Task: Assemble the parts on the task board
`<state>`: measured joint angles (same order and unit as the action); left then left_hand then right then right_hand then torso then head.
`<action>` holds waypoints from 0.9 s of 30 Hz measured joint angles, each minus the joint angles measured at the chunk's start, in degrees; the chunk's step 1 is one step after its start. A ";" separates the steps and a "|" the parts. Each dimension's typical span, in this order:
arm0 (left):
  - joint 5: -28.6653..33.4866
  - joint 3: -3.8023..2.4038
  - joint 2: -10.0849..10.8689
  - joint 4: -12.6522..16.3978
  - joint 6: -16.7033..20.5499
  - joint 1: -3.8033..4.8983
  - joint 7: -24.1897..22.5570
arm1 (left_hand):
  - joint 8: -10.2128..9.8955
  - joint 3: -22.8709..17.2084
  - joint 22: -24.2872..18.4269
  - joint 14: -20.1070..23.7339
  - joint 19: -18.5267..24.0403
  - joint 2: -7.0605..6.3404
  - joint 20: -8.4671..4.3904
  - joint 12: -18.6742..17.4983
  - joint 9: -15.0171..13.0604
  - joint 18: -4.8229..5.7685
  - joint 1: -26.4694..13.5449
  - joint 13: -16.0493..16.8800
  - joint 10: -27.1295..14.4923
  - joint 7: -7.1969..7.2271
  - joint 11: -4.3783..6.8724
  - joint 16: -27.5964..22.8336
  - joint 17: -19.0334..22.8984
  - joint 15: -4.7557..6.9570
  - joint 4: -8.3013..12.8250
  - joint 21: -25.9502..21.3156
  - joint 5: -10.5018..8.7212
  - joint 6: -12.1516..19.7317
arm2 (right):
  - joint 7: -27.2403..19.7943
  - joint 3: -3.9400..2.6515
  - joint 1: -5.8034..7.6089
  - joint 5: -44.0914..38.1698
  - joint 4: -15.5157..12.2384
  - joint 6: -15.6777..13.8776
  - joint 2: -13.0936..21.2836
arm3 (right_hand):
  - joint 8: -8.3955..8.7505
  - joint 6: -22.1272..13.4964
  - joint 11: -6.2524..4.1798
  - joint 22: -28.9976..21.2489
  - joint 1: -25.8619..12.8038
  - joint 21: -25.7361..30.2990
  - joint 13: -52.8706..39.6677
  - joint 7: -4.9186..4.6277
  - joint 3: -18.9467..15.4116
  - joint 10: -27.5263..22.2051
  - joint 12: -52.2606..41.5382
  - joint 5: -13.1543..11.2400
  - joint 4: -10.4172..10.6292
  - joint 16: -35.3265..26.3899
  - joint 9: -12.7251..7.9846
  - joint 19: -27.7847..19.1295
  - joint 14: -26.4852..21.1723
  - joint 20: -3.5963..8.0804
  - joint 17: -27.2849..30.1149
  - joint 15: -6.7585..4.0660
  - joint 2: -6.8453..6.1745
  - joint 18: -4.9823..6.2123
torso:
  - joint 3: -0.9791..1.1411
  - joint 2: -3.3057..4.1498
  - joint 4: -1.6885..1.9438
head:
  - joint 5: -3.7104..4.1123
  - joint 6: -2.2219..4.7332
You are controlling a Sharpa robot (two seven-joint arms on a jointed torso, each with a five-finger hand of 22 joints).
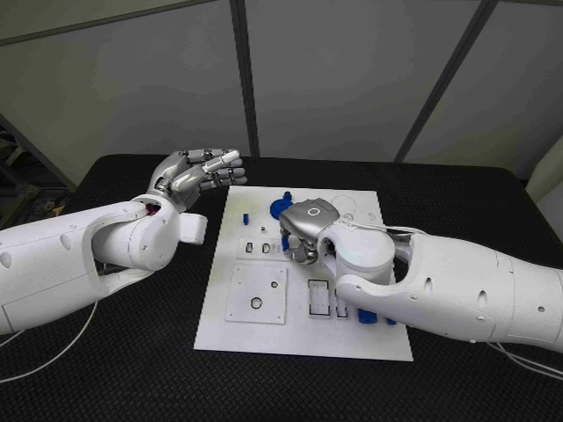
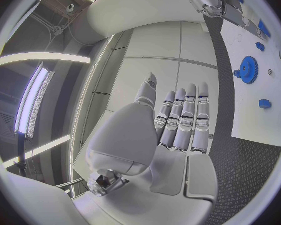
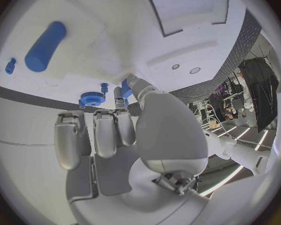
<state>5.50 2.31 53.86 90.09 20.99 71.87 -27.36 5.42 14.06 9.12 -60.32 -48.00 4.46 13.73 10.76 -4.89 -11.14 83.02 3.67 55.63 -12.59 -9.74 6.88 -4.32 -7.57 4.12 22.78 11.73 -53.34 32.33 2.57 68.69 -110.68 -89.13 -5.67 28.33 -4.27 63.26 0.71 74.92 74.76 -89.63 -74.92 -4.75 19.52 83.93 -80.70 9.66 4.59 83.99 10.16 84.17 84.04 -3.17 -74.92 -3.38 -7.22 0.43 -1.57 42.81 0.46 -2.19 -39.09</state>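
We see the left robot hand (image 1: 195,171) raised off the task board's (image 1: 231,330) far-left corner, fingers apart, holding nothing | right robot hand (image 1: 310,230) over the board's middle, pinching a small blue part (image 3: 126,88) between thumb and finger | blue gear (image 3: 90,98) and blue cylinder (image 3: 45,46) lie on the board | board on black bench (image 1: 129,378)

I can read no text, label, brand, number or sign anywhere. The task board (image 1: 304,338) under the right hand (image 1: 310,230) carries only black outlines of rectangles and small rings, with no letters. The blue parts beside this hand have no marking that I can make out. The left hand (image 1: 195,172) shows no writing.
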 measured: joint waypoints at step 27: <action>0.01 0.00 -0.02 -0.05 0.00 0.00 0.04 | 0.00 0.00 0.00 0.00 0.00 0.00 0.00 0.00 0.00 0.00 0.00 0.00 0.00 0.00 0.00 0.00 0.00 0.00 0.00 0.00 0.00 0.00 | 0.09 -0.01 0.04 0.02 0.42 0.54 -0.20 | 0.56 -2.16 0.00 -0.01 -1.59 0.00 0.00 -0.76 -0.15 0.00 0.83 0.01 -0.16 -0.29 -0.15 -0.20 0.00 0.19 0.01 0.00 -0.82 0.00 | -0.01 0.01 0.03 | -0.07 -0.45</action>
<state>5.51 2.31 53.84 90.05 21.00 71.87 -27.32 5.42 14.06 9.12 -60.32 -48.00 4.46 13.73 10.76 -4.89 -11.14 83.02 3.67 55.63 -12.59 -9.74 6.88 -4.32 -7.57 4.11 22.78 11.73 -53.34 32.42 2.56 68.73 -110.66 -88.71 -5.13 28.13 -3.71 61.11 0.71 74.91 73.17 -89.63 -74.92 -5.52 19.37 83.93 -79.87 9.66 4.43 83.70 10.00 83.97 84.04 -2.97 -74.91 -3.38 -8.05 0.43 -1.58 42.82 0.49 -2.26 -39.54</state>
